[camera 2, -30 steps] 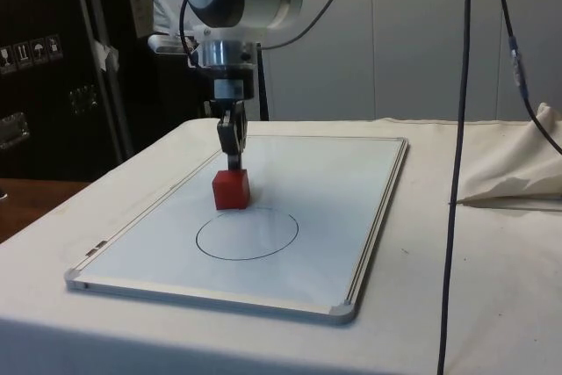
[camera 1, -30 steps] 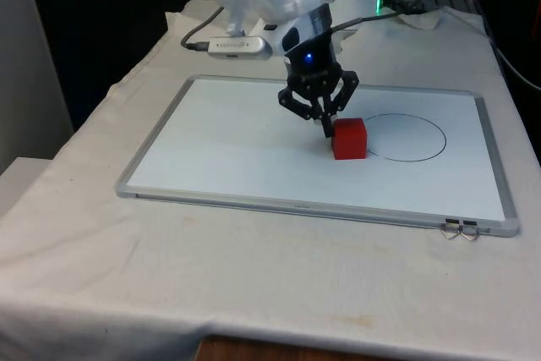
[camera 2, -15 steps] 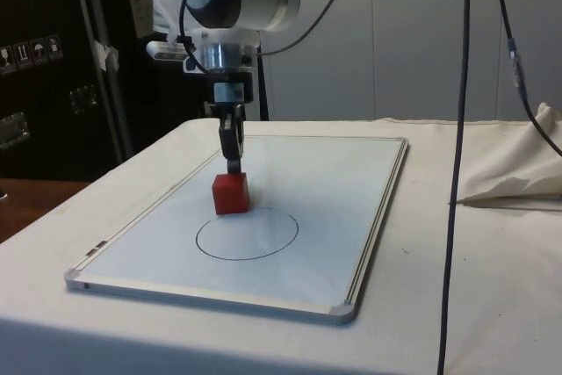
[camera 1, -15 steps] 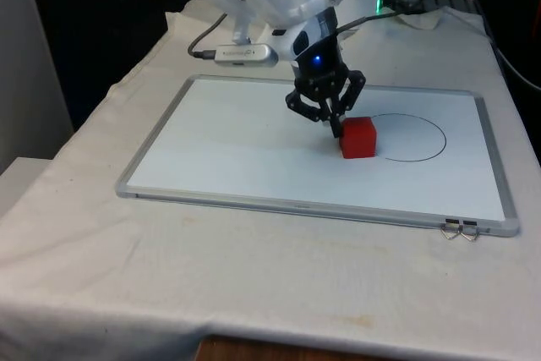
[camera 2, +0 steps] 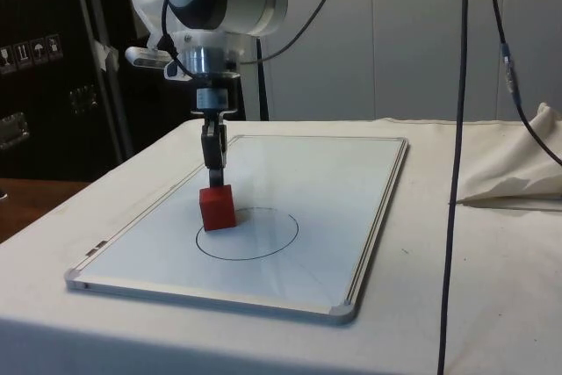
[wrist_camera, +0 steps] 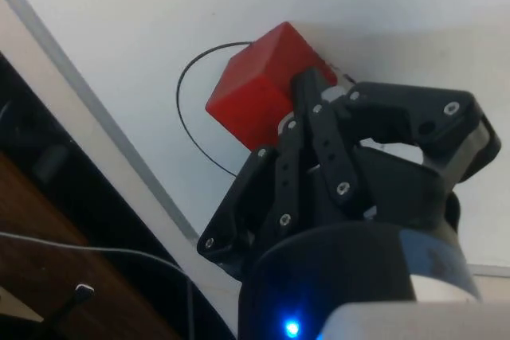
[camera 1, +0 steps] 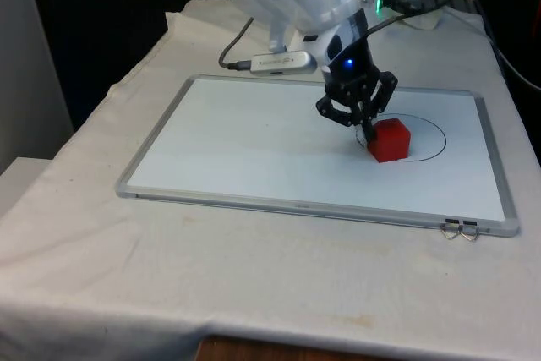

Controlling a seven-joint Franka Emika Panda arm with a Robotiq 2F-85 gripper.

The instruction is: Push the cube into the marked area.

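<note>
A red cube (camera 1: 390, 140) (camera 2: 216, 207) (wrist_camera: 261, 87) rests on the whiteboard (camera 1: 237, 145), straddling the edge of the drawn black circle (camera 1: 425, 136) (camera 2: 263, 236) on the side toward the front view's left. My black gripper (camera 1: 365, 132) (camera 2: 213, 178) (wrist_camera: 307, 97) stands upright with its fingers shut together, holding nothing. The fingertips press against the cube's side that faces the front view's left.
The whiteboard has a metal frame (camera 1: 314, 208) and lies on the white cloth (camera 1: 254, 285). Two binder clips (camera 1: 461, 230) sit at its near corner on the front view's right. Black cables (camera 2: 458, 129) hang in the side view, beside bunched cloth (camera 2: 518, 169).
The gripper has slid toward the front view's right, pushing the cube along the board from outside the circle onto the circle's line.
</note>
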